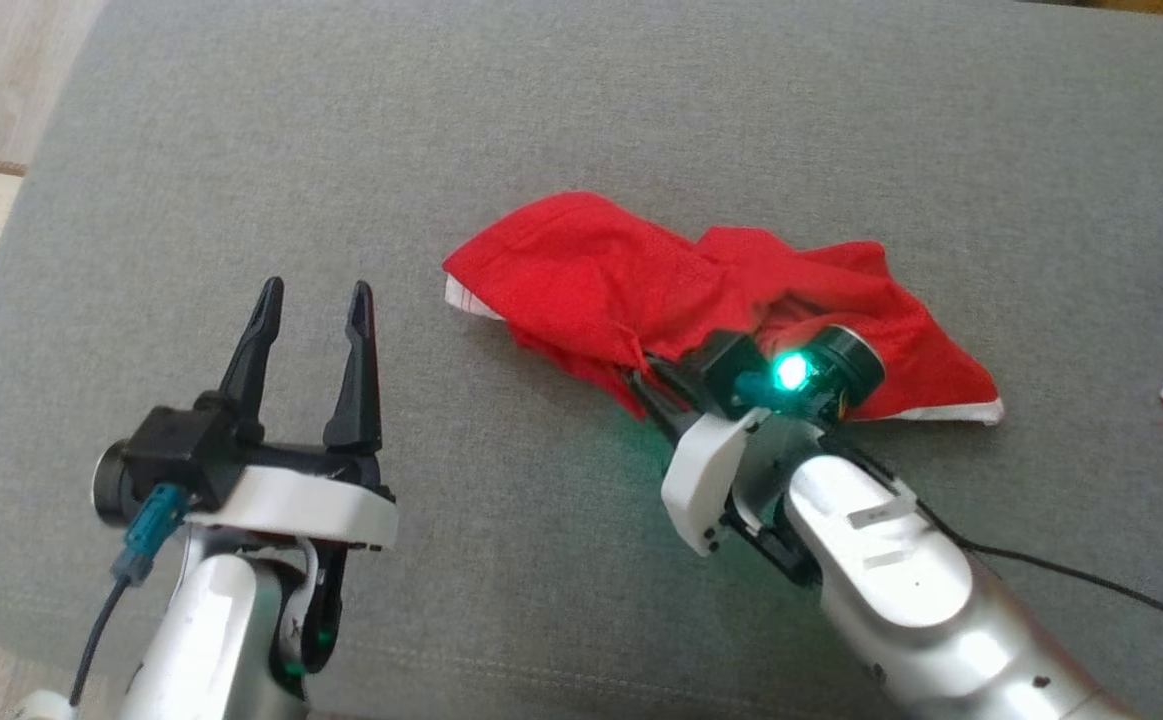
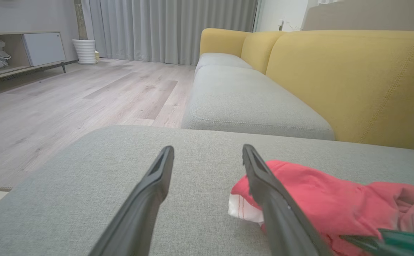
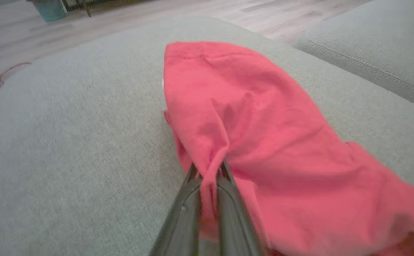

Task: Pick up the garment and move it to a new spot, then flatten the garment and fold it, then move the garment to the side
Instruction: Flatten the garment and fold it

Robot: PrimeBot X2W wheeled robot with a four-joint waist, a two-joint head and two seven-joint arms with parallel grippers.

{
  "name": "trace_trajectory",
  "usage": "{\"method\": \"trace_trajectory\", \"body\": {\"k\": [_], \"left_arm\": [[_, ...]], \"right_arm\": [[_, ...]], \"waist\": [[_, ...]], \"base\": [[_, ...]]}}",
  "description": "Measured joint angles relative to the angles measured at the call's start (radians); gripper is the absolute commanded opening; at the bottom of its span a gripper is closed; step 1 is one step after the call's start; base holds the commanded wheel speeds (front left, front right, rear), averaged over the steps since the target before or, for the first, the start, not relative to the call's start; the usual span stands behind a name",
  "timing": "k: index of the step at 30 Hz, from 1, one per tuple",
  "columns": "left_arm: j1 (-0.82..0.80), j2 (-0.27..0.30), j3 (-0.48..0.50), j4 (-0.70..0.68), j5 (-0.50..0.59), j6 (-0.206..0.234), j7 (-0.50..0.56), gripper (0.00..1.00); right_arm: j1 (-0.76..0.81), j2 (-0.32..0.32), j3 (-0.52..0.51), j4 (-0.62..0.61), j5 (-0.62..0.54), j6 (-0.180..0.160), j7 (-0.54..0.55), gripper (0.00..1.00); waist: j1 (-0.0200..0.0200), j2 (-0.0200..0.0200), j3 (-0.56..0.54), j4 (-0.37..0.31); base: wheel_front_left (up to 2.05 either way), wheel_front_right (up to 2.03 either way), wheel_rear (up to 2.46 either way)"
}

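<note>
While hovering over the left part of the cushion [image 1: 641, 100], holds jaws of left gripper [image 1: 316, 290] wide apart and empty, garment [image 1: 591, 260] near on their right. Lies crumpled mid-cushion, long axis left to right, white-trimmed end pointing at the left edge. Pinches a red fold at the near side in the closed jaws of right gripper [image 3: 208, 170].

We see the garment [image 1: 631, 285], red with white trim, lying crumpled on the grey cushion [image 1: 241, 130]. It sprawls in loose folds, white hem showing at both ends, and one fold at its near edge is bunched tight.
</note>
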Motion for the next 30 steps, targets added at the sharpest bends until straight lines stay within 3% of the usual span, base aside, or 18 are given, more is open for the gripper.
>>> {"method": "trace_trajectory", "body": {"k": [8, 12, 18, 20, 21, 28, 30], "left_arm": [[0.008, -0.007, 0.03, -0.005, 0.024, -0.011, 0.0, 1.0], [0.008, -0.007, 0.031, -0.005, 0.037, -0.022, 0.0, 1.0], [0.008, -0.008, 0.033, -0.004, 0.046, -0.03, -0.001, 1.0], [0.008, -0.009, 0.034, -0.003, 0.046, -0.034, -0.005, 1.0], [0.008, -0.009, 0.034, -0.003, 0.046, -0.034, -0.006, 1.0], [0.008, -0.009, 0.042, 0.001, 0.054, -0.035, -0.006, 1.0], [0.009, -0.009, 0.049, 0.001, 0.054, -0.035, -0.006, 1.0]], "right_arm": [[0.026, 0.001, -0.014, -0.163, 0.17, 0.0, -0.049, 0.0], [0.124, 0.002, -0.136, -0.246, 0.389, 0.0, -0.048, 0.0], [0.27, 0.002, -0.334, -0.24, 0.673, 0.0, -0.026, 0.0], [0.294, 0.003, -0.368, -0.219, 0.754, 0.0, -0.017, 0.47], [0.303, 0.004, -0.379, -0.207, 0.787, 0.0, -0.017, 1.0], [0.321, 0.013, -0.435, -0.193, 0.82, 0.0, -0.106, 1.0], [0.32, 0.012, -0.463, -0.214, 0.762, 0.0, -0.148, 1.0]], "waist": [[-0.0001, 0.0, -0.012, -0.057], [-0.0001, 0.0, -0.015, -0.094], [-0.0001, 0.0, -0.006, -0.137], [-0.0001, 0.0, -0.001, -0.145], [-0.0001, 0.0, 0.001, -0.15], [-0.0001, 0.0, 0.003, -0.174], [-0.0001, 0.0, 0.0, -0.179]], "base": [[0.0, 0.0, 0.0], [0.0, 0.0, 0.0], [0.0, 0.0, 0.0], [0.0, 0.0, 0.0], [0.0, 0.0, 0.0], [0.0, 0.0, 0.0], [0.0, 0.0, 0.0]]}}
